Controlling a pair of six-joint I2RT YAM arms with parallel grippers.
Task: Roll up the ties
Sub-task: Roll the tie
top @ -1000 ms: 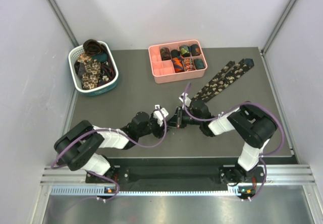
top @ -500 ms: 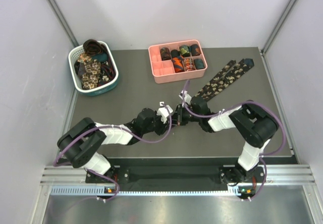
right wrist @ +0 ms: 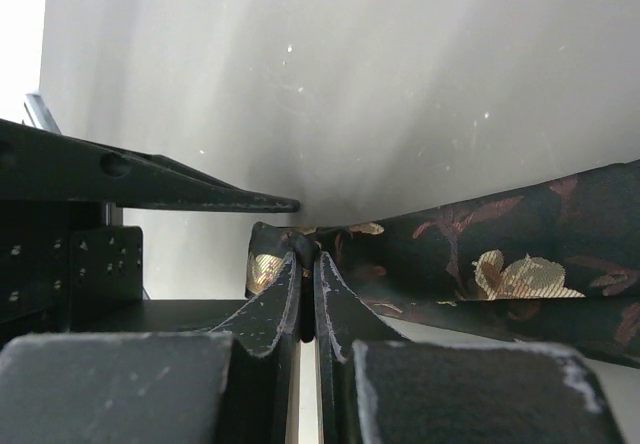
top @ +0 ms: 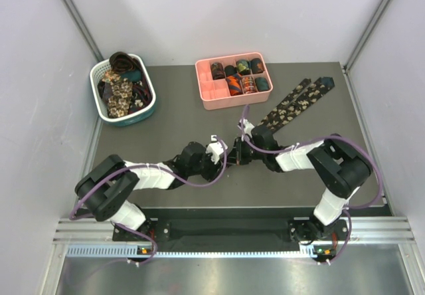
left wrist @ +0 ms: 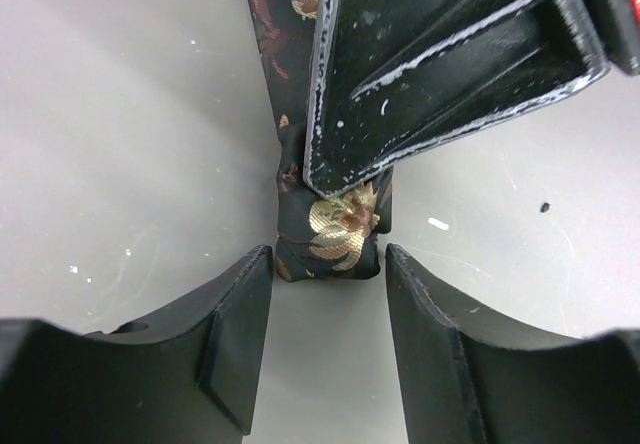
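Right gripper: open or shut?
Shut on the tie: the right wrist view shows the right gripper pinched tight on its folded end.

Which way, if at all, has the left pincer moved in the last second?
Yes. The left pincer has edged slightly downwards, ending a little closer to the table top.

Grey surface [top: 179, 119], white-and-teal basket [top: 136, 118] at its far left corner, pink tray [top: 212, 94] at far centre, long dark floral tie [top: 295, 103] stretched diagonally on the right
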